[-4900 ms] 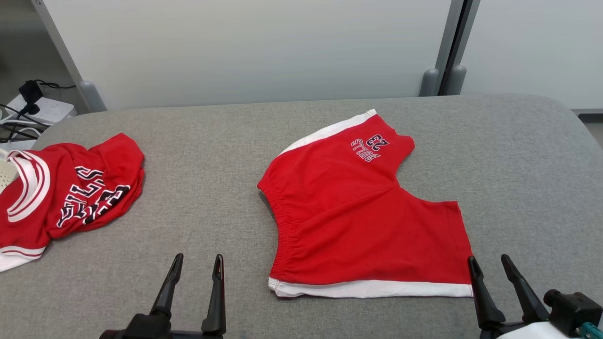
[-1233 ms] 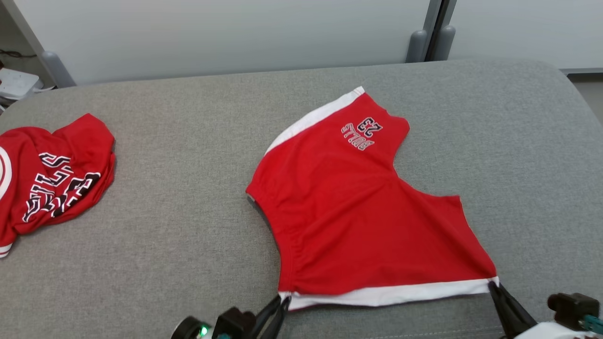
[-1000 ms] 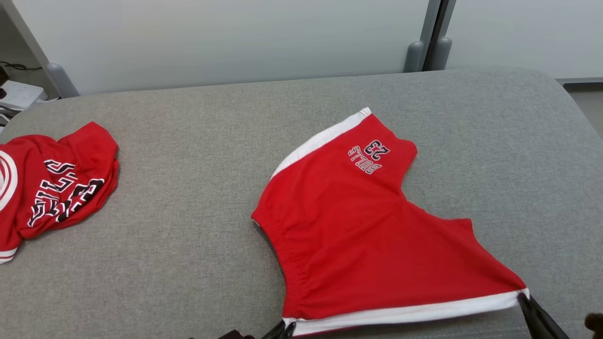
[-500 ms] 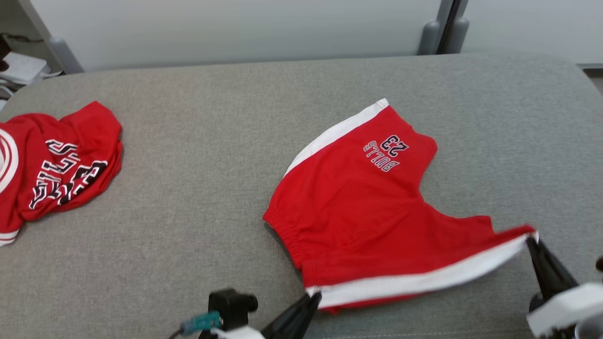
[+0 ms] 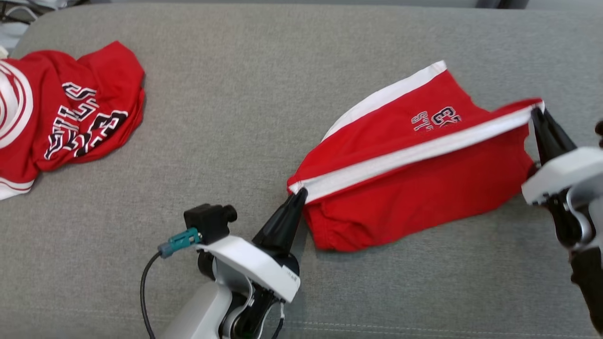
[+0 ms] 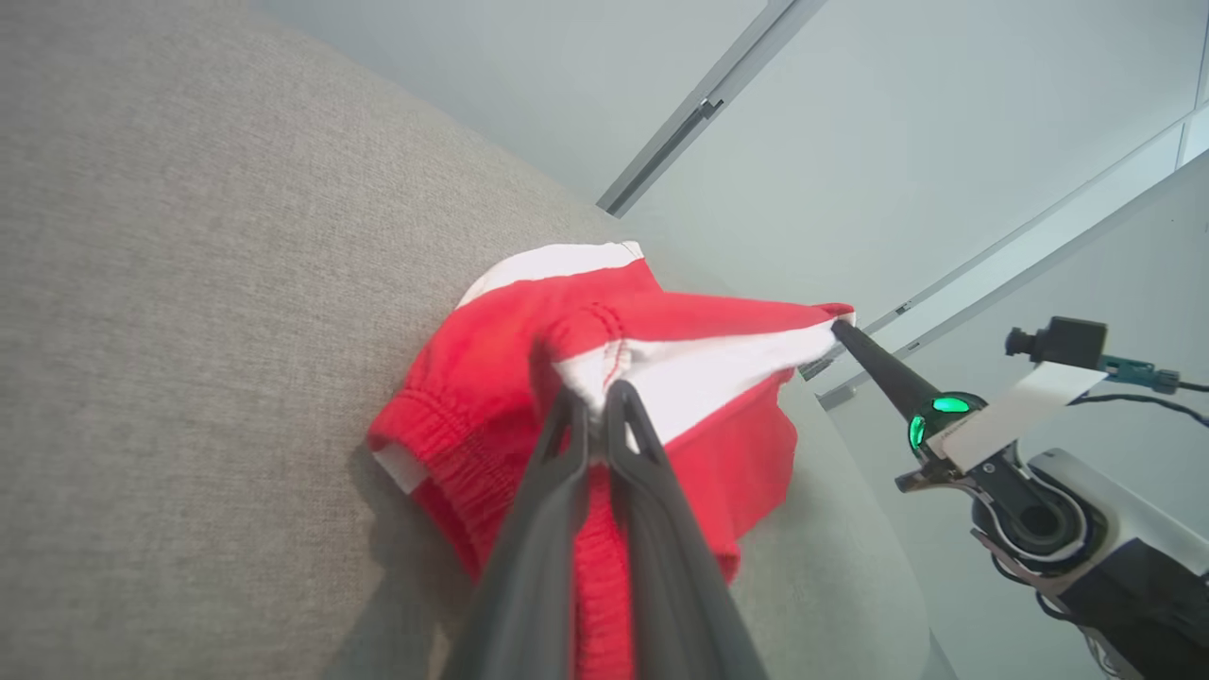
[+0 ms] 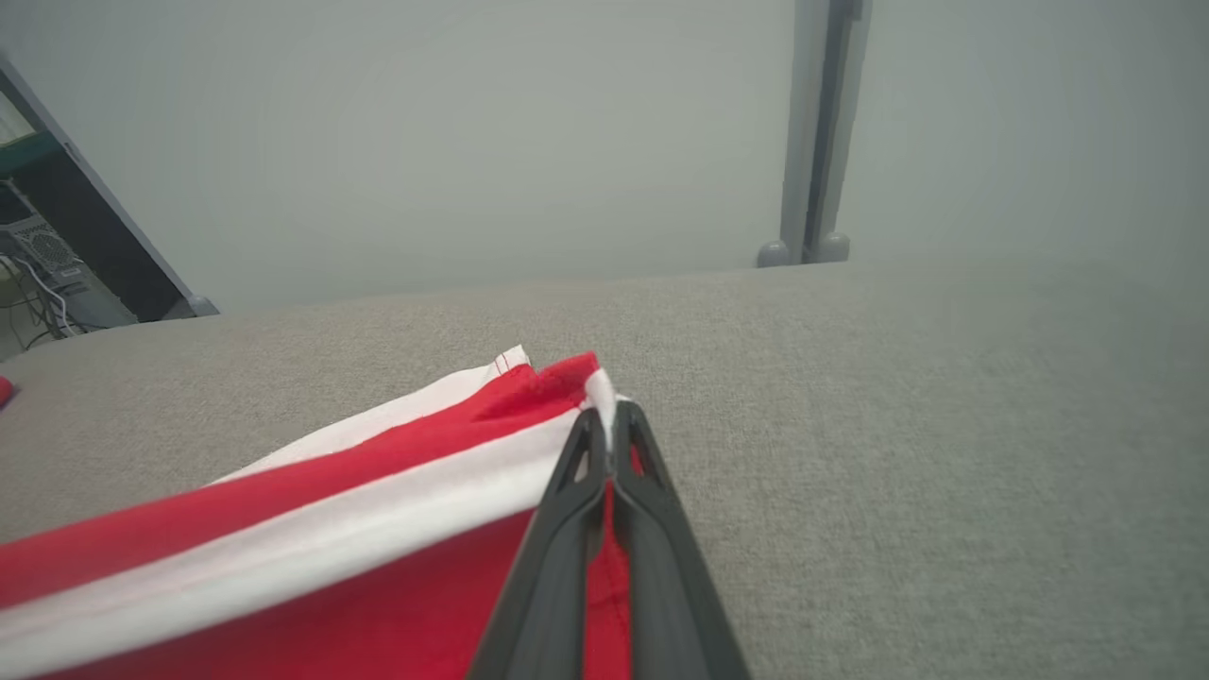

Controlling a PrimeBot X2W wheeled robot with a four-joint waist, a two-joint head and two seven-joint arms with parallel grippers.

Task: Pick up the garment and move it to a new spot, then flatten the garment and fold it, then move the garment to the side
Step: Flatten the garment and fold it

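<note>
Shorts [image 5: 424, 188] are pinched at two white-trimmed corners by the tightly closed left fingers [image 5: 281, 226] and right fingers [image 5: 549, 136], half-folded, right of the jersey [image 5: 94, 94]; folding is judged unfinished, moving aside not yet done.

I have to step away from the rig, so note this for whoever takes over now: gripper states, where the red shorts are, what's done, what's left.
Left gripper: shut on one corner of the red shorts with white side stripes.
Right gripper: shut on the other corner of the same white-striped edge.
Shorts: that edge is raised and taut between the grippers, and the rest lies on the grey fabric surface.
Done: both corners gripped, fold begun.
To do: lay the edge down, release, move the shorts aside.
</note>
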